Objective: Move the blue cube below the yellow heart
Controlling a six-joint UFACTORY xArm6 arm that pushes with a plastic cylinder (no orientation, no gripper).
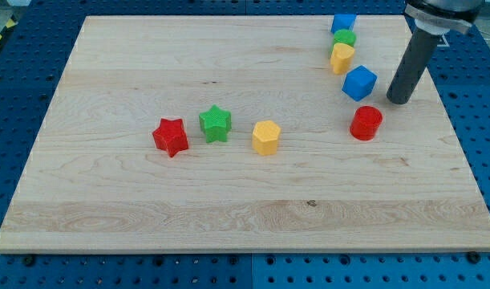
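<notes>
A blue cube [359, 83] sits at the view's upper right of the wooden board [148, 201]. Just above and left of it is a yellow heart-like block [342, 58]. My tip [398, 100] rests on the board just right of the blue cube, with a small gap between them. The dark rod rises up and to the right out of the view's top.
A green block [346, 37] and a second blue block [343, 22] line up above the yellow one. A red cylinder [366, 123] lies below the blue cube. A red star [171, 136], a green star [216, 124] and a yellow hexagon [266, 137] sit mid-board.
</notes>
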